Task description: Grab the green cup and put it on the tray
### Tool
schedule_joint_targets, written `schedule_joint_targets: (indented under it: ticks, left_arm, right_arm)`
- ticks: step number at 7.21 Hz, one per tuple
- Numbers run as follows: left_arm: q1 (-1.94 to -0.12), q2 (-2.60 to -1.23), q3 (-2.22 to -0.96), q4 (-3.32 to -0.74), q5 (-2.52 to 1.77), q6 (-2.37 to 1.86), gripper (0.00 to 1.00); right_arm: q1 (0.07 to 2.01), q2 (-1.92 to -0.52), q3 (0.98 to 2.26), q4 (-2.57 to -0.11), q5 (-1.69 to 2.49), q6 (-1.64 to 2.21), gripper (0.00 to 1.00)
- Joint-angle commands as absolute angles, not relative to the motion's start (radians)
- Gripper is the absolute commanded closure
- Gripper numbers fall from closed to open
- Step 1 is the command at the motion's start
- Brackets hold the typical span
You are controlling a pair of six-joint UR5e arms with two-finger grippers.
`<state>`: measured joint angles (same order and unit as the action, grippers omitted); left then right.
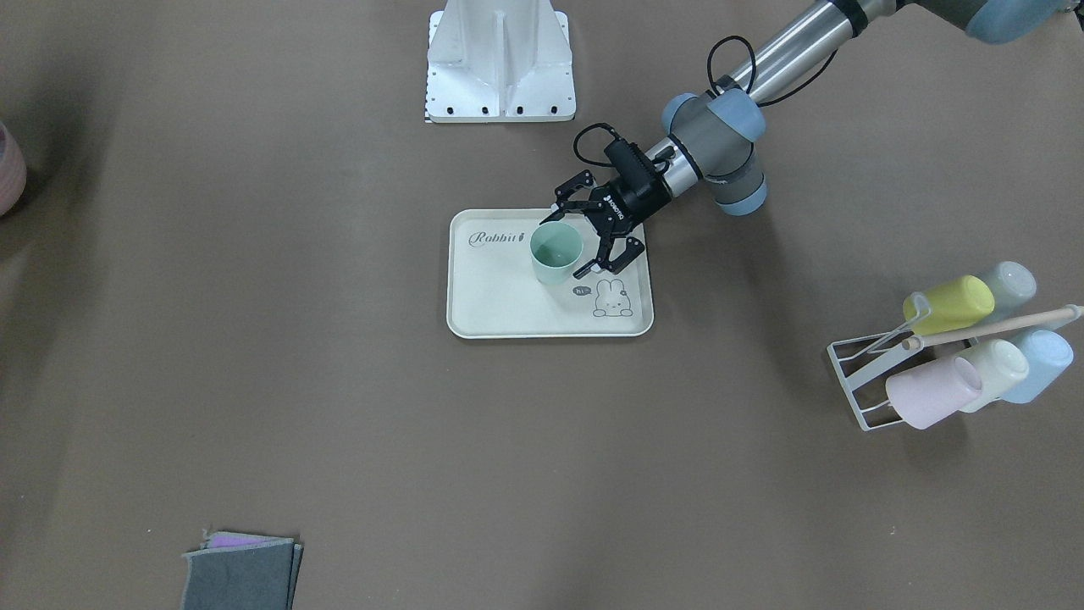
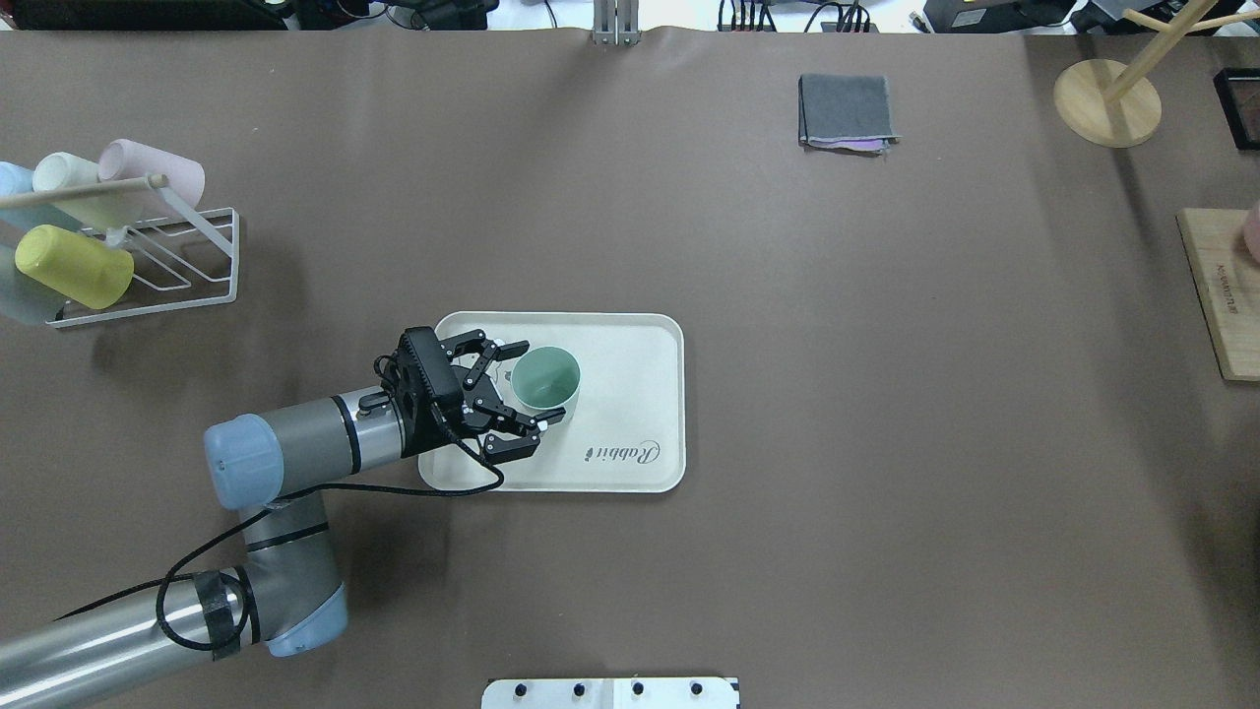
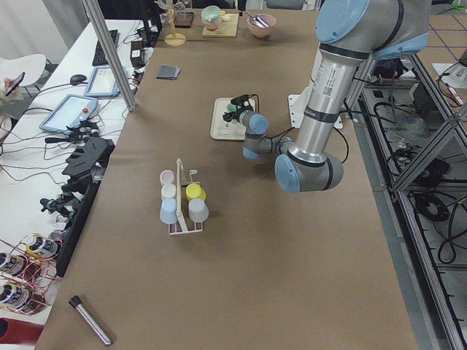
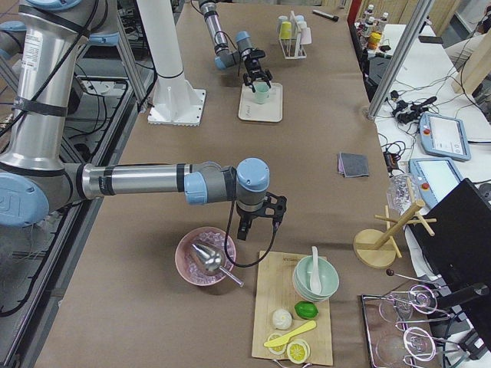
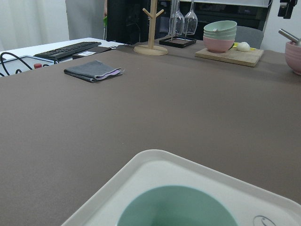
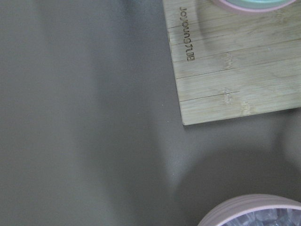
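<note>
One green cup (image 2: 544, 379) stands upright on the tray (image 2: 640, 359) between the wide-apart left jaws; right jaws, also wide apart.

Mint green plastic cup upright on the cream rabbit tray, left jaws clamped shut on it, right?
No: the overhead view shows the left gripper with its jaws spread open. The mint green plastic cup does stand upright on the cream rabbit tray.

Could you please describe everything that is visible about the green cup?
The green cup is a small, plain, handleless tumbler in muted mint green, looking like matte plastic. It stands upright and empty on the tray, near the Rabbit script. The open left gripper straddles it; contact is unclear.
</note>
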<state>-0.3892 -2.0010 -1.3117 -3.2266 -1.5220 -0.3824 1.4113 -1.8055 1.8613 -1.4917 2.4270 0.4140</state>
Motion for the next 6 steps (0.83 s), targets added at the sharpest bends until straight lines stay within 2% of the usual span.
schedule_joint_targets:
  ticks: [1, 2, 4, 6]
  left_arm:
    - [-0.384, -1.953, -1.385, -3.224, -1.522, -0.357, 0.02]
    - [-0.379, -1.922, -1.431, -3.224, -1.520, -0.357, 0.02]
    - [-0.380, -1.821, -1.599, -3.221, -1.503, -0.354, 0.02]
    - [-0.415, -1.758, -1.765, -3.103, -1.480, -0.356, 0.02]
  right_arm:
    - [1.411, -1.805, 1.861, -1.491, 2.427, 0.416, 0.00]
    - [1.411, -1.805, 1.861, -1.491, 2.427, 0.416, 0.00]
    - [1.411, -1.805, 1.861, -1.491, 2.427, 0.416, 0.00]
    - [1.411, -1.805, 1.861, -1.491, 2.427, 0.416, 0.00]
